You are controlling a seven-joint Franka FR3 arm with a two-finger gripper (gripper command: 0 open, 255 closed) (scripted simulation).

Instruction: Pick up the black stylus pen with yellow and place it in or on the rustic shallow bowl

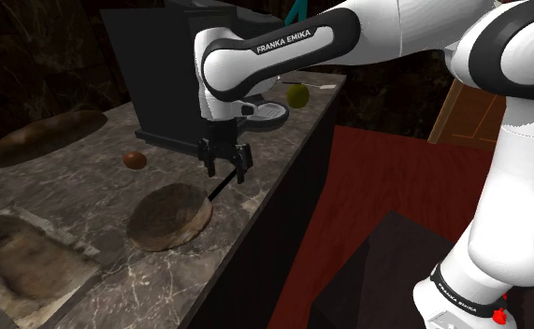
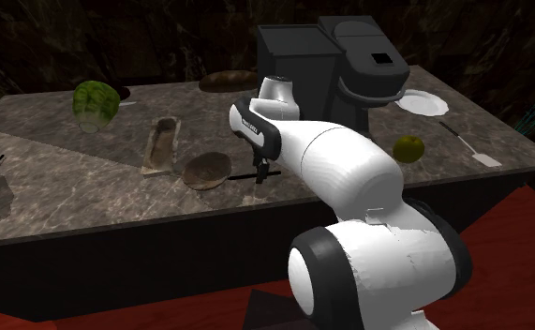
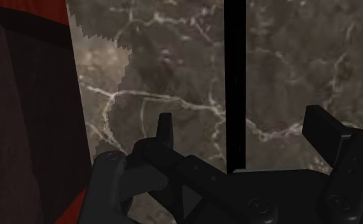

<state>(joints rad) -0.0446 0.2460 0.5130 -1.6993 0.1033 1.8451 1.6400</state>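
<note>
Currently pre-grasp: jaws spread astride black stylus (image 3: 235, 76) on counter (image 1: 78, 196), not touching. Next, likely: lower, pinch shaft, lift, carry to shallow bowl (image 1: 168, 217) just beside.

Wrist view: stylus pen (image 3: 235, 70) is cut off by the picture's edge, and its other end is hidden behind my gripper (image 3: 241, 116). Cannot tell any colour on it but black. Second exterior view: stylus too thin to make out its ends beside the shallow bowl (image 2: 206, 171). Shoulder view: rustic trough (image 1: 31, 257) cut by the edge
</note>
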